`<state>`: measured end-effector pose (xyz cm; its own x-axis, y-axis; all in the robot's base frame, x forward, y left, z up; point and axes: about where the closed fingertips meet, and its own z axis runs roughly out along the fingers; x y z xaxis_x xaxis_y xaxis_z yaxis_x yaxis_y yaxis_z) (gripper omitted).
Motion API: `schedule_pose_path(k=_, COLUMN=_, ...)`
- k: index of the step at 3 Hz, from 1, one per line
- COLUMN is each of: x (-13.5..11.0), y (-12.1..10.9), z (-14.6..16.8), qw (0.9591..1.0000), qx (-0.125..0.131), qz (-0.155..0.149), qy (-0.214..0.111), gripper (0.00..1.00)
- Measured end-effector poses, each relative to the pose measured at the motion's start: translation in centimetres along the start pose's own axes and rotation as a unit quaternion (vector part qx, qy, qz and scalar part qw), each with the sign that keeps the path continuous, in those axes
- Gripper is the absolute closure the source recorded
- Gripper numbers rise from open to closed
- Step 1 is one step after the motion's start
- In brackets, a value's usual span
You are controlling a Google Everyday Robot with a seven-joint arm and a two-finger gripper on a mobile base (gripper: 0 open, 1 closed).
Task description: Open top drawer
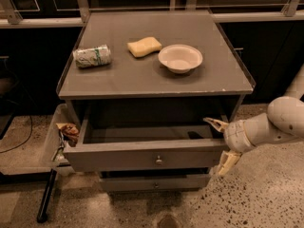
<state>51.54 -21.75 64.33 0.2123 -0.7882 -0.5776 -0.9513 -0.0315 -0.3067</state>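
The top drawer [142,156] stands pulled out from the grey cabinet, its flat front with a small round metal knob [159,160] at centre. Its grey inside [142,134] looks bare. My gripper [222,144] is at the drawer's right front corner, with one finger [214,123] above the drawer's edge and the other finger [227,163] below, beside the front panel. The fingers are spread apart, and I cannot tell whether they touch the drawer.
On the cabinet top [152,77] lie a crumpled can [92,56], a yellow sponge [144,46] and a white bowl [180,58]. A lower drawer front [152,183] sits below. A clear bin [50,141] with wrappers hangs at the left. Speckled floor lies at the right.
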Motion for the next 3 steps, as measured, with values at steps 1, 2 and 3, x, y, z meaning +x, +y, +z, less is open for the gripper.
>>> schedule_pose_path(k=1, x=-0.1, y=1.1, z=0.3, qw=0.9999, qx=-0.012, qz=-0.001, qy=-0.001, gripper=0.14)
schedule_pose_path(k=2, x=-0.1, y=3.3, z=0.2, qw=0.9995, qx=-0.029, qz=0.003, qy=-0.009, gripper=0.37)
schedule_pose_path(k=3, x=-0.2, y=3.7, z=-0.1, qw=0.9994, qx=-0.032, qz=0.003, qy=-0.01, gripper=0.6)
